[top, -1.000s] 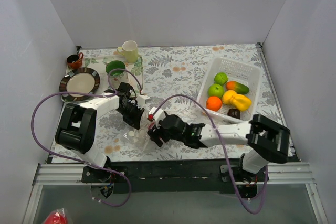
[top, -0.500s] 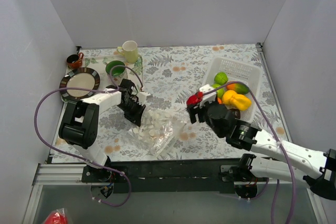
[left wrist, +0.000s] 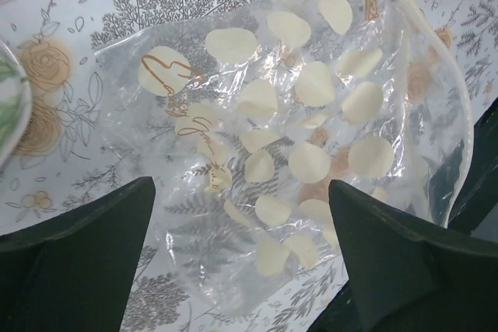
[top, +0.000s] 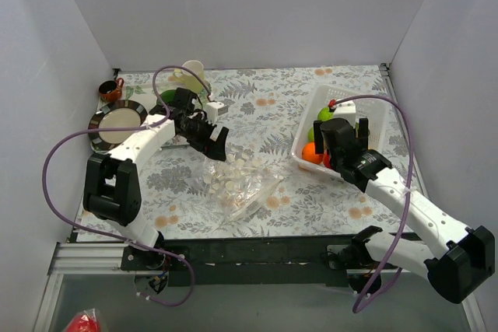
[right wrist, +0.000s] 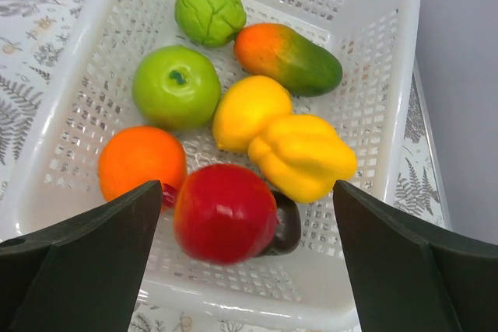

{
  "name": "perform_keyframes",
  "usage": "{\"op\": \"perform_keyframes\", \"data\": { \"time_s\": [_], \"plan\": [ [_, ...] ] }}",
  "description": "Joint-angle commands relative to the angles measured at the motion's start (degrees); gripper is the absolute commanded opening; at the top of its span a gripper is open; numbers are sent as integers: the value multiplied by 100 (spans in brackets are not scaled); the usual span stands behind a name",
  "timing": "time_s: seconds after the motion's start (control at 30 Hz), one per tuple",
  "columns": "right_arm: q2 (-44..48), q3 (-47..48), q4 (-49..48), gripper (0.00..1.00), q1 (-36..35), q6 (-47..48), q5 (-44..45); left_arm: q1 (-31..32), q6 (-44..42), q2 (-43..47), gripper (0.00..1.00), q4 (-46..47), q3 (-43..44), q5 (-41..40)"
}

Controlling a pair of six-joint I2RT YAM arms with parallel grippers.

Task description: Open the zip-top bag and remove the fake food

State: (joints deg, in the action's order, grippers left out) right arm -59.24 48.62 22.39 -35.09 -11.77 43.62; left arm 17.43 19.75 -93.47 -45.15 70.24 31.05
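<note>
The zip-top bag lies crumpled on the flowered cloth, clear with cream dots, and I see no fruit in it. My left gripper hovers open above the bag's far left end, holding nothing. The fake food rests in the white basket: green apple, orange, lemon, yellow pepper, mango, a bumpy green piece. A blurred red apple sits at the near rim over a dark purple piece. My right gripper is open above it.
A cream mug, a green mug, a brown cup and a dark-rimmed plate stand at the back left. Grey walls close in the left, back and right. The basket lies well below my right fingers.
The right arm swung from the bag to the basket with the red apple and opened. The left gripper let go of the bag and drew back towards the mugs.
</note>
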Motion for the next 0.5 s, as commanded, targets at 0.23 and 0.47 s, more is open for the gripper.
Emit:
{"op": "perform_keyframes", "data": {
  "time_s": [0.23, 0.47],
  "plan": [
    [616, 525, 318, 98, 29, 228, -203, -99, 933, 461, 98, 541, 367, -187],
    [853, 631, 178, 98, 29, 465, -520, -547, 1584, 356, 98, 1059, 500, 217]
  ]
}}
